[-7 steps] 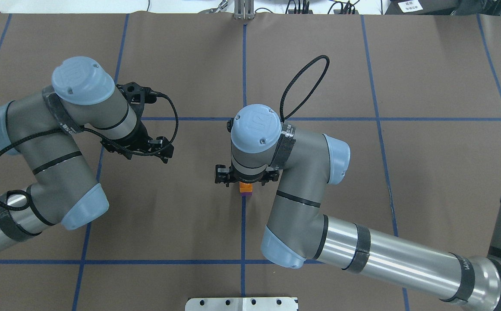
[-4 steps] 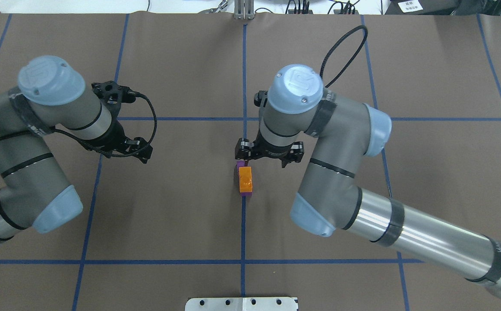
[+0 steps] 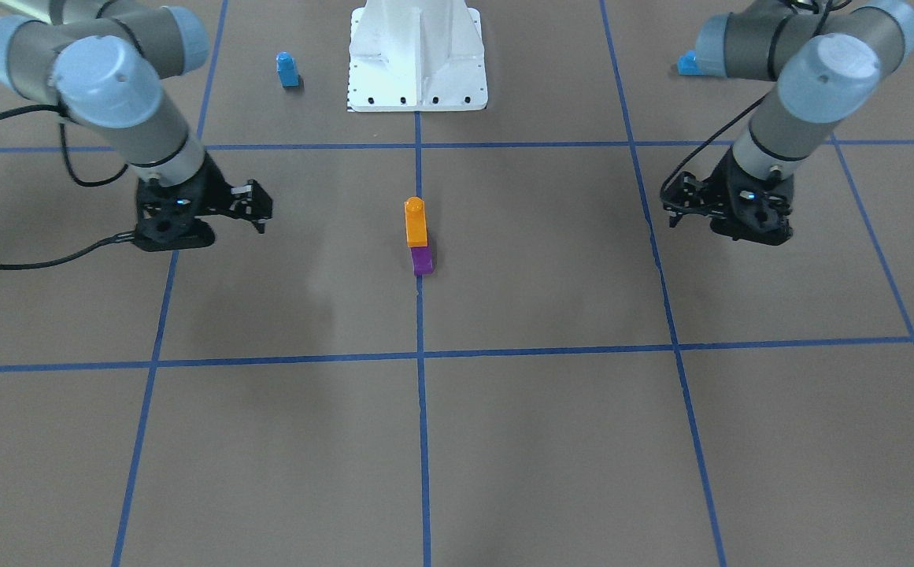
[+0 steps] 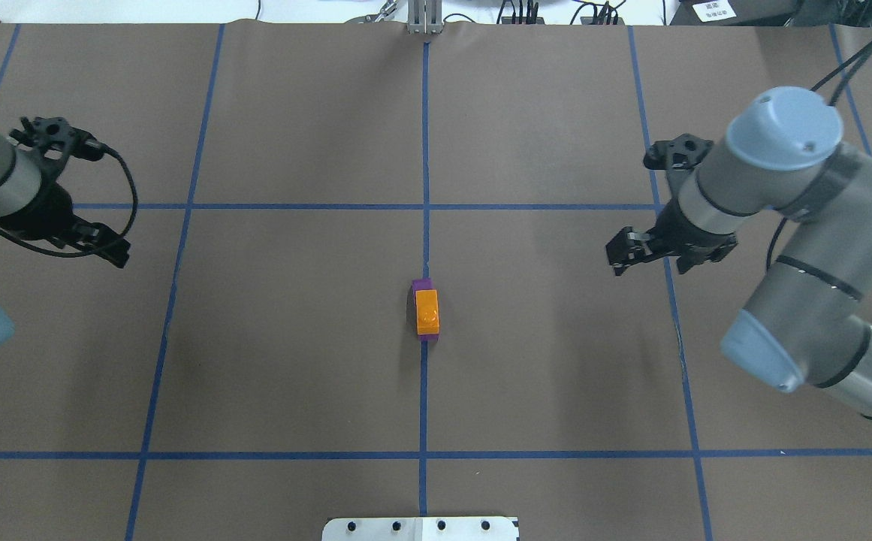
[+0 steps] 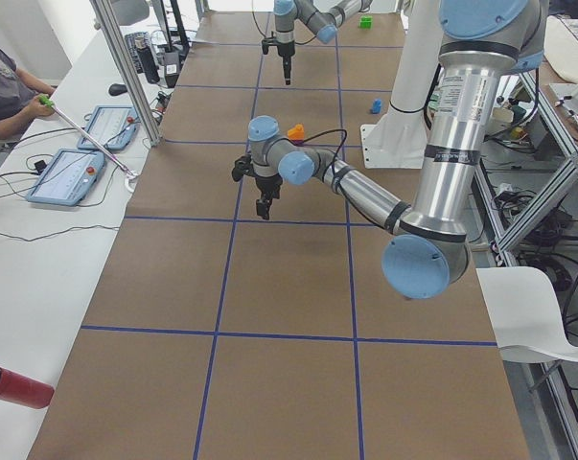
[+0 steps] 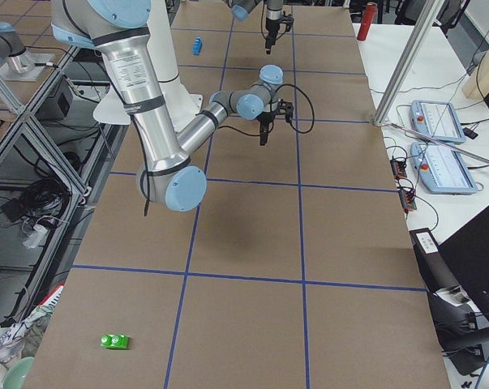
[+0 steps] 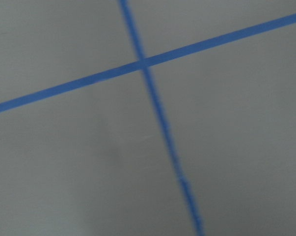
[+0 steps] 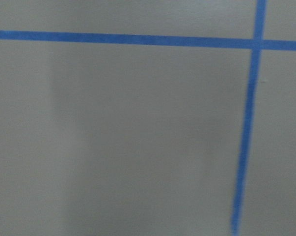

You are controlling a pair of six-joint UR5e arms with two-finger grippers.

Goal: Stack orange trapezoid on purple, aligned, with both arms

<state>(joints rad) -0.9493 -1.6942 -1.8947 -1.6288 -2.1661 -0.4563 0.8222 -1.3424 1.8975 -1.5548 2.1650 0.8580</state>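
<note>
The orange trapezoid (image 4: 427, 312) sits on the purple block (image 4: 424, 285) at the table's centre line, lengthwise along it, with purple showing at both ends. In the front view the orange block (image 3: 416, 223) stands over the purple one (image 3: 422, 261); the orange block also shows in the exterior left view (image 5: 295, 131). My right gripper (image 4: 657, 255) is open and empty, far right of the stack; it also shows in the front view (image 3: 201, 213). My left gripper (image 4: 60, 229) is open and empty, far left; it also shows in the front view (image 3: 728, 213). Both wrist views show only bare mat and blue tape.
A small blue block (image 3: 287, 69) stands beside the white robot base (image 3: 417, 71). Another blue piece (image 3: 690, 63) is partly hidden behind the left arm. A green block (image 6: 114, 341) lies far off at the table's right end. A red cylinder (image 5: 15, 386) lies at its left end.
Both arms have swung outward, away from the centre. The right gripper has let go of the orange block, which stays on the purple one. The left gripper has moved farther left.
</note>
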